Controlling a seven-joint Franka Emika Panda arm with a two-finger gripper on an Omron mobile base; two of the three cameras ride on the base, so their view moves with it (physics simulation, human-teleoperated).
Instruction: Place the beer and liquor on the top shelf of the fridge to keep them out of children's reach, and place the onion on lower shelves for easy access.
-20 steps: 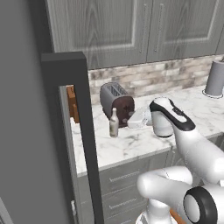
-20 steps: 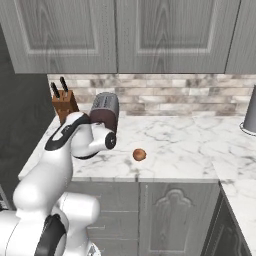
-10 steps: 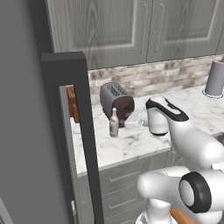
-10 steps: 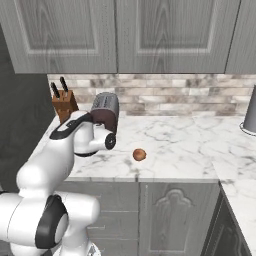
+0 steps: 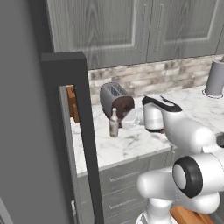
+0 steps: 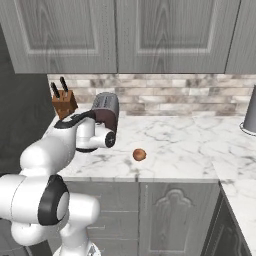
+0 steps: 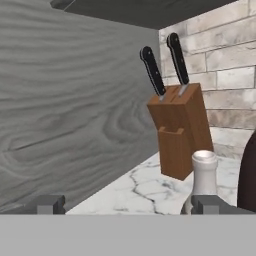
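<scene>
Fingers (image 7: 127, 204) stand spread wide with nothing between them. Just beyond the right fingertip (image 7: 209, 203) rises the liquor (image 7: 204, 177) bottle's neck and cap, upright on the counter (image 5: 131, 140). Behind it sits the knife block (image 7: 180, 129), and the toaster (image 5: 116, 101) is close at the right. The onion (image 6: 139, 154) lies apart on the marble, well away from the fingers.

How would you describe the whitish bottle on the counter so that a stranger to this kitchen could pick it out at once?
Start at the marble counter beside the dark fridge door. Find the rounded toaster against the brick wall; the liquor stands upright just in front of it. It is the one pale, slim-necked bottle there, much smaller than the toaster.
</scene>
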